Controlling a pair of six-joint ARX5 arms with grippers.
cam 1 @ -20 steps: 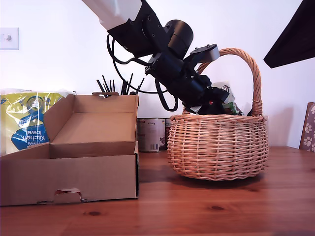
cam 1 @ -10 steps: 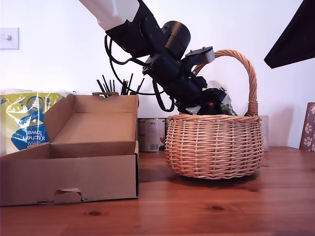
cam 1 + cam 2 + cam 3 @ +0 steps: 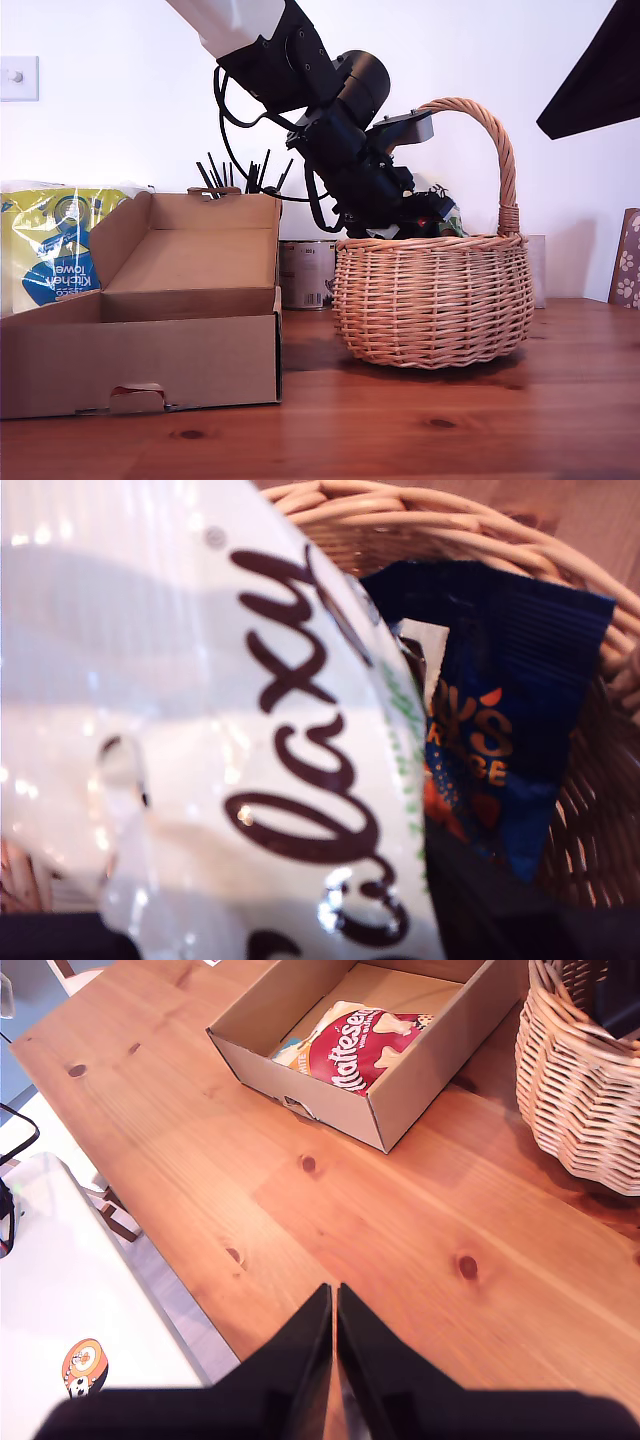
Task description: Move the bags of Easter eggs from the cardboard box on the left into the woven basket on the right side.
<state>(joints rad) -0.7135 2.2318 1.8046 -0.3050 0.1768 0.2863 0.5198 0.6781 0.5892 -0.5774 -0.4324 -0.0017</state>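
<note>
Bags of Easter eggs are split: a cream-and-green bag (image 3: pixel 200 730) fills my first wrist view, apparently held by my first end effector (image 3: pixel 425 215) inside the woven basket (image 3: pixel 430 300), though I cannot tell its jaw state. A dark blue bag (image 3: pixel 500 700) lies in the basket; a red-and-cream bag (image 3: pixel 365 1045) remains in the cardboard box (image 3: pixel 140 330). My second end effector (image 3: pixel 333 1360) hangs closed and empty above the knotty wooden tabletop (image 3: pixel 450 430), before a white wall (image 3: pixel 120 100).
</note>
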